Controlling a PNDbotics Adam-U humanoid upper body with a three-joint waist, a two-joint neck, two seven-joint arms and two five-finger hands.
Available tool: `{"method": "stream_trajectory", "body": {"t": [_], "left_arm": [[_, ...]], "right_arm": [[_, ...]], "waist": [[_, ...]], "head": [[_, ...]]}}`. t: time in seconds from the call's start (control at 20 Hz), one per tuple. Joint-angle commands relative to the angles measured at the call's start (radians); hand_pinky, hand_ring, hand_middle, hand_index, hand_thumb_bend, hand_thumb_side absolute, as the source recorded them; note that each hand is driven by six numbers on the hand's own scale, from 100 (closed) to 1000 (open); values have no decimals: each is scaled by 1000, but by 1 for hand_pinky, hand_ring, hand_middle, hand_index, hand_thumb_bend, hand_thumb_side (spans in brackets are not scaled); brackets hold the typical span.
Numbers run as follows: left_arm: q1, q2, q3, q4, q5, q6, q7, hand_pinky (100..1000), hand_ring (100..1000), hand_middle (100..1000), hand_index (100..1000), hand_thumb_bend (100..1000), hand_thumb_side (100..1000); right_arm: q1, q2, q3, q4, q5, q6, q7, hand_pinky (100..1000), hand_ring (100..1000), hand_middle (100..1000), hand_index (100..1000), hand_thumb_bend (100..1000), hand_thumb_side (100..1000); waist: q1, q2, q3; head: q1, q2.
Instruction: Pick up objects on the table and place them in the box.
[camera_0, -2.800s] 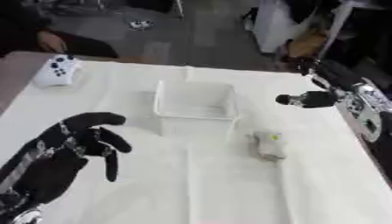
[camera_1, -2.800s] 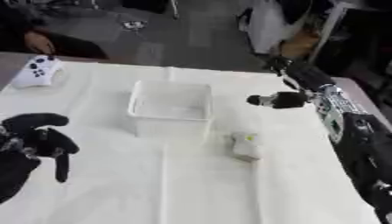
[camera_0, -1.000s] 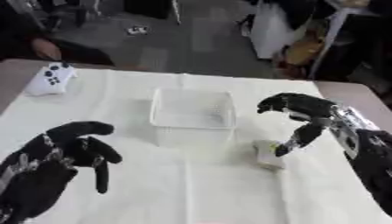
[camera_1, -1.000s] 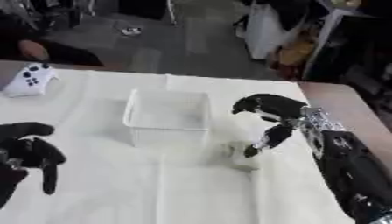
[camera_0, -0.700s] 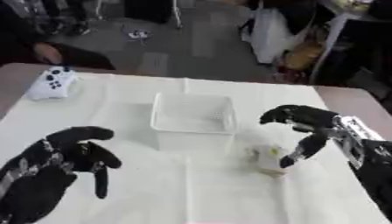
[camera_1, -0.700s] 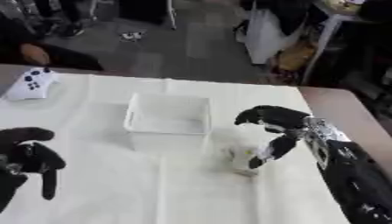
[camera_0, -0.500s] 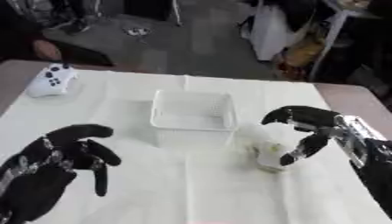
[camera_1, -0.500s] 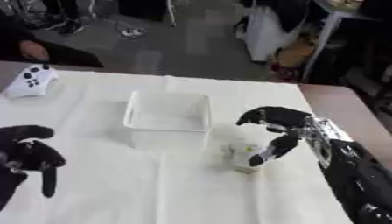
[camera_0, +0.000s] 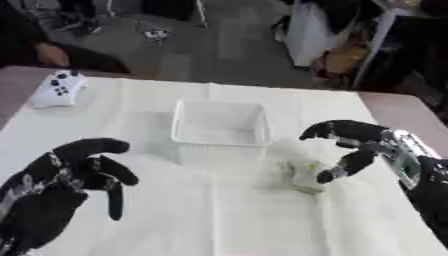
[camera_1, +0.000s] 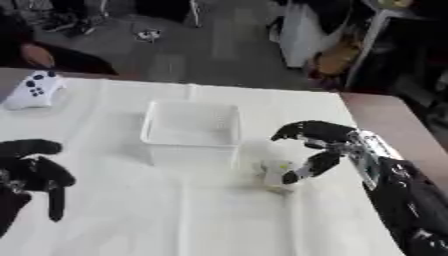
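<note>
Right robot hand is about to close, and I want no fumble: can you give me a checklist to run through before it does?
1. Right robot hand at the pale object: ok, fingers curved over it.
2. Object gripped: not ok, fingers not closed on it.
3. Box upright, open: ok.
4. Box interior free: ok, nothing visible in it.
5. Left robot hand out of the way: ok, low left, open.
6. Controller clear of path: ok, far left.

White perforated plastic box (camera_0: 220, 131), matt white cloth-covered table (camera_0: 219, 215), glossy white plastic controller (camera_0: 58, 89), matt black hand (camera_0: 350, 145)
</note>
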Motion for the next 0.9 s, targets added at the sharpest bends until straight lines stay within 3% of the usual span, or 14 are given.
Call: {"method": "stream_trajectory", "body": {"t": [0.05,0.4,0.9], "left_arm": [[-8,11,5,-19,-1,-1,-1,355,714,850,925,529,919],[-10,12,5,-19,3,-1,-4,356,714,849,924,529,918],[-10,13,5,-19,1,-1,-6,356,714,849,924,528,919]], "right_arm": [[-11,-6,-5,-9,-10,9,8,928,812,837,939,871,1000],[-13,-1,4,2,-43,-6,50,921,805,845,945,959,1000],[-11,2,7,1,-86,13,141,920,831,850,949,921,1000]], "waist": [[6,-18,2],[5,-19,5],[5,-18,5]], "head": [[-14,2],[-13,15],[-13,27]]}}
